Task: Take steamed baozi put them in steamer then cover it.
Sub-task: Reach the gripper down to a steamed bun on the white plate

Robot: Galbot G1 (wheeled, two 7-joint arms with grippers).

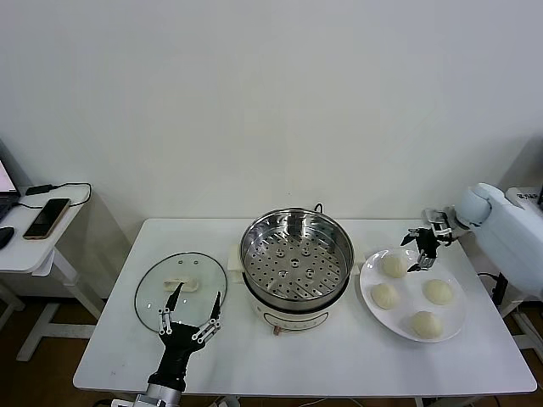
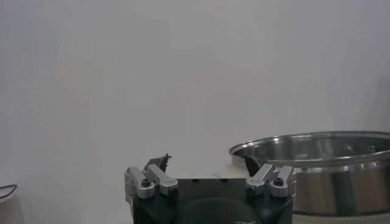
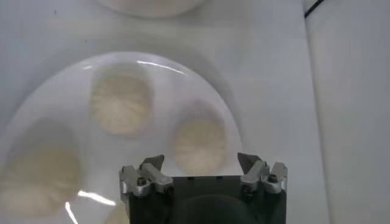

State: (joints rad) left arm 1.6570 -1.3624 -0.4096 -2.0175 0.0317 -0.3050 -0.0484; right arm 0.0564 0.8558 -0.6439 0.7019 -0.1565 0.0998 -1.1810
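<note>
At the right side of the head view, we see the right gripper point(image 1: 419, 251) hovering just above the far-left bun on the white plate point(image 1: 450, 326), with its fingers spread apart and holding nothing. All four steamed baozi point(image 1: 394, 265) lie on the plate, none in the steamer point(image 1: 296, 251), which stands open at the centre of the frame. In the right wrist view the bun point(image 3: 200, 145) sits between the open fingers, a little forward, so we should come straight down and centre it before closing. We judge the bun is soft; a gentle, low grip around its sides seems better than a hard squeeze. At lower left, the left gripper point(image 1: 190, 320) waits, also open and empty, over the near edge of the cover point(image 1: 181, 290), which lies flat on the table point(image 1: 339, 356).
</note>
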